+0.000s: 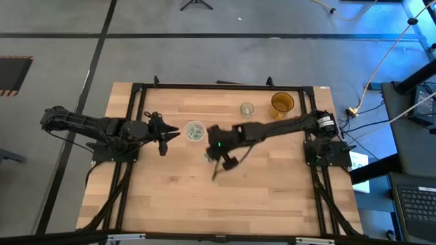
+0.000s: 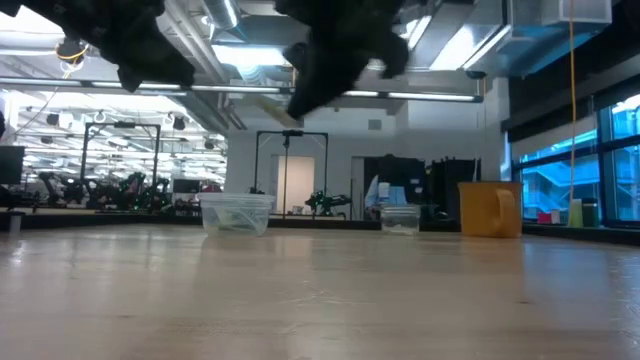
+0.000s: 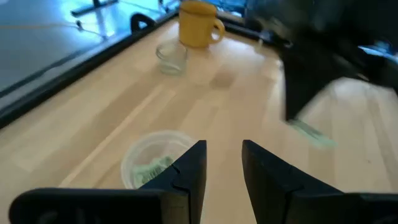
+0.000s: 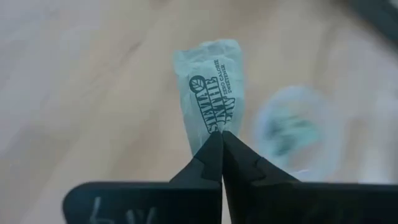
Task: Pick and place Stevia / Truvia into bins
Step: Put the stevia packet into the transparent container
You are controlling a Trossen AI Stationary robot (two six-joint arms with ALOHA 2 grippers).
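2 arms are over the table (image 1: 170,197), and the right one is doing the work. The right gripper (image 4: 221,138) is pinched tight on the end of a pale green sachet (image 4: 210,87); dark print runs along the paper, and the rest of the packet sticks out past the fingertips. From above, that gripper (image 1: 219,167) sits near the middle of the table, with the sachet (image 1: 215,174) poking out of it toward the left. From table height the packet (image 2: 272,108) hangs well clear of the wood.

The clear cup (image 1: 195,131) stands just to the left of the right arm's wrist, near the table's middle, with some green sachets already lying in it. In the left wrist view the same cup (image 3: 149,163) shows right ahead of the left arm's fingers (image 3: 190,168).

The left gripper (image 1: 165,137) hovers beside that cup on its left side, fingers parted with nothing between them.

Toward the back edge are 1 small glass (image 1: 246,109) and 1 yellow mug (image 1: 281,103), close together.
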